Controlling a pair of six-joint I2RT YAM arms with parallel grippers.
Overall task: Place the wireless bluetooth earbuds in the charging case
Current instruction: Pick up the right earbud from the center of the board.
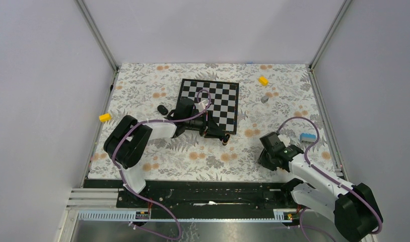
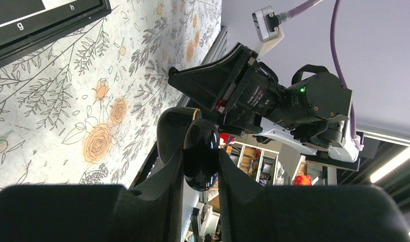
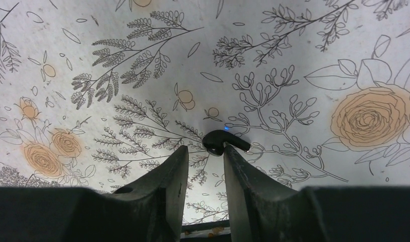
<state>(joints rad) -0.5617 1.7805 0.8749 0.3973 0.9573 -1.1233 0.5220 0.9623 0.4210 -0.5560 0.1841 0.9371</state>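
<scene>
Earbuds' bench point(image 1: 213, 161): floral cloth, with a chessboard point(image 1: 223, 98) toward the back.
Left pincer point(image 2: 200, 169): closed on a glossy black rounded shell, by its look the charging case point(image 2: 200, 143), held clear of the bench and turned toward the right arm point(image 2: 293, 101).
Right pincer point(image 3: 205, 154): jaws partly apart, gripping nothing, tips low over the cloth.
Earbud point(image 3: 220, 141): lying flat on the cloth just past those tips. Its head is at the mouth of the gap and its stem runs off to the right in the wrist view.
Step in hand, as you would judge it: the pickup. Centre the gap on the head, not the stem. Ease a touch further forward, then squeeze slowly, since a glossy bud can squirt free.
</scene>
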